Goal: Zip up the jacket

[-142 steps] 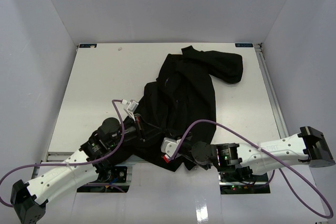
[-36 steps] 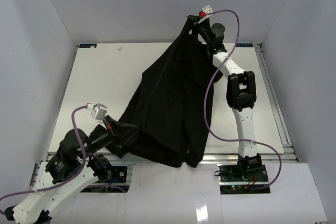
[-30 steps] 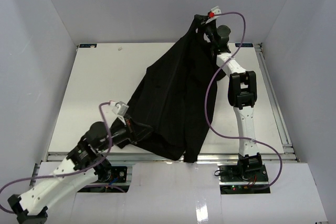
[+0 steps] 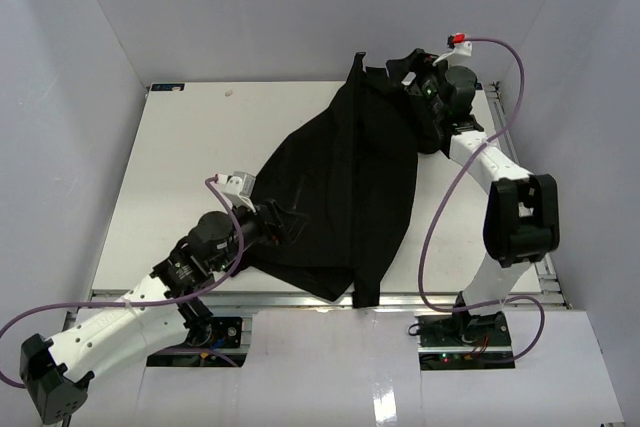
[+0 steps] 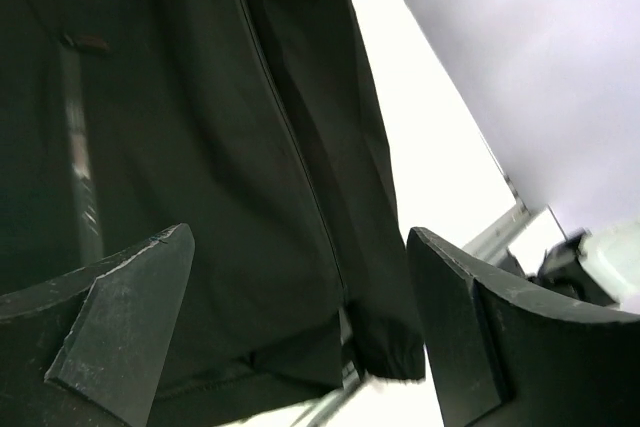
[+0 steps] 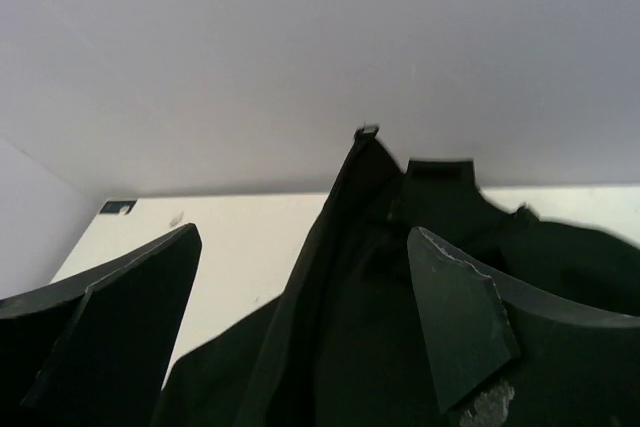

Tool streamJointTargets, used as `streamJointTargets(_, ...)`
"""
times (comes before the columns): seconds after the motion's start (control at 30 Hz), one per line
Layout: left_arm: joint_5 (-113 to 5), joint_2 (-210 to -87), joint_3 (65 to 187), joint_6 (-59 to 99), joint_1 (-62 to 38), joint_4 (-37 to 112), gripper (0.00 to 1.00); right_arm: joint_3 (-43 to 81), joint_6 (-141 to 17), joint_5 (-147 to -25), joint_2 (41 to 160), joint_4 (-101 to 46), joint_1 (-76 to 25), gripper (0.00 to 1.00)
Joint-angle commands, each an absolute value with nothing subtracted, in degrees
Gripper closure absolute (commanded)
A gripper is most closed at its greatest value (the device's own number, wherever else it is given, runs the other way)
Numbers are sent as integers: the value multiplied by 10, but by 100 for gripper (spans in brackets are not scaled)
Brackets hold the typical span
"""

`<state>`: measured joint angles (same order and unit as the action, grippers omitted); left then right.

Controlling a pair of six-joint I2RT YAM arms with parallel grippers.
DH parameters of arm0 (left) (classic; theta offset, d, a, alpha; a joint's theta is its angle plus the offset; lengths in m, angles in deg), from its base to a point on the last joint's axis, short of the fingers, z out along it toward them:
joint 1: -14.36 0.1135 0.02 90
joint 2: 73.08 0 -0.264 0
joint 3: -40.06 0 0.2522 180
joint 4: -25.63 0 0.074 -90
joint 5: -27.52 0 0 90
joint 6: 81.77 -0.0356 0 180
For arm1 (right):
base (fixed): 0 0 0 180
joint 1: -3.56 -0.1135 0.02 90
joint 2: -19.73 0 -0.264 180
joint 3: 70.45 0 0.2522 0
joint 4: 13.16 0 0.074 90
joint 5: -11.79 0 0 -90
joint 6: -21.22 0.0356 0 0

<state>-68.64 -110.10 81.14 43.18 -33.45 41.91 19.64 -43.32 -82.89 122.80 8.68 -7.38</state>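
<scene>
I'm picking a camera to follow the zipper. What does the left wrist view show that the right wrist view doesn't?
Left wrist only: the zipper seam running down to the hem. Right wrist only: the collar end standing up before the back wall, and a table-corner marker. Both: the black jacket, the white table, and an open claw: left claw, right claw.

Open table (image 4: 170,167) left of the jacket (image 4: 340,187), seemingly tighter rightward
</scene>
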Motion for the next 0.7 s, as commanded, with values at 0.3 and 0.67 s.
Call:
streamJointTargets(0.3,-755,-1033,744,335,-335,323,2,-75,-432,-688,830,-285,-263,10)
streamJointTargets(0.67,-762,-950,699,316,-337,298,2,-236,-441,-693,618,-319,-289,10)
